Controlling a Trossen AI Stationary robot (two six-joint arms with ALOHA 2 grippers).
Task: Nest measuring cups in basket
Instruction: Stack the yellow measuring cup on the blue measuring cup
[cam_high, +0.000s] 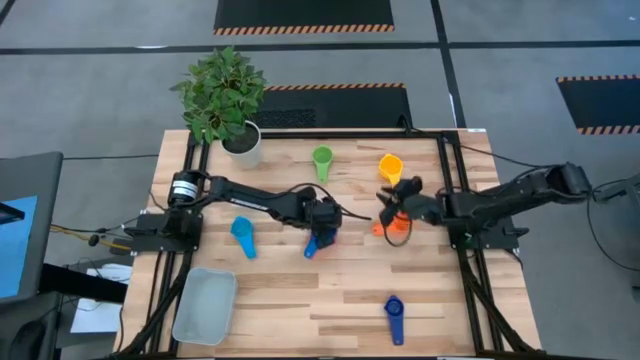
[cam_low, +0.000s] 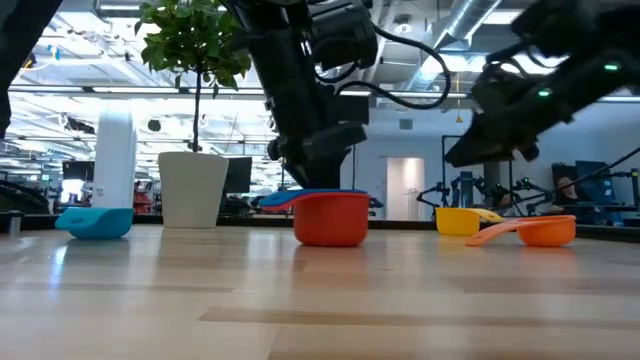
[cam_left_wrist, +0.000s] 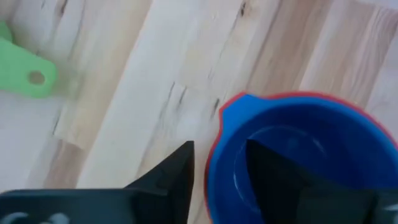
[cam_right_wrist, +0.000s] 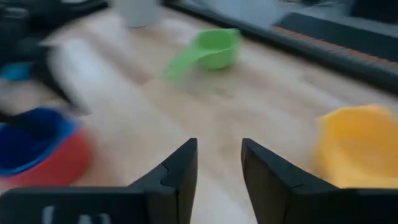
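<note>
The left claw sits low at the middle of the counter, right over the blue cup, which is nested inside the red cup. Its fingers are spread, one on the outside of the rim and one down inside the bowl, so it looks to me like it's letting go or only just closing in; nothing is pinched. The right claw hangs just to the right of that red-and-blue pair, above the orange cup, fingers apart with nothing between them.

Taking the blue-in-red pair as the landmark: the green cup is behind it towards the plant pot, the yellow cup behind and to the right, the light blue cup to the left, the dark blue cup out front and to the right. The basket lies well off at the front left, with no cup in it.

So I'd say stacking is in hand, with one pair done. The next move likely calls for the right claw to drop on the yellow cup and bring it to the stack.
</note>
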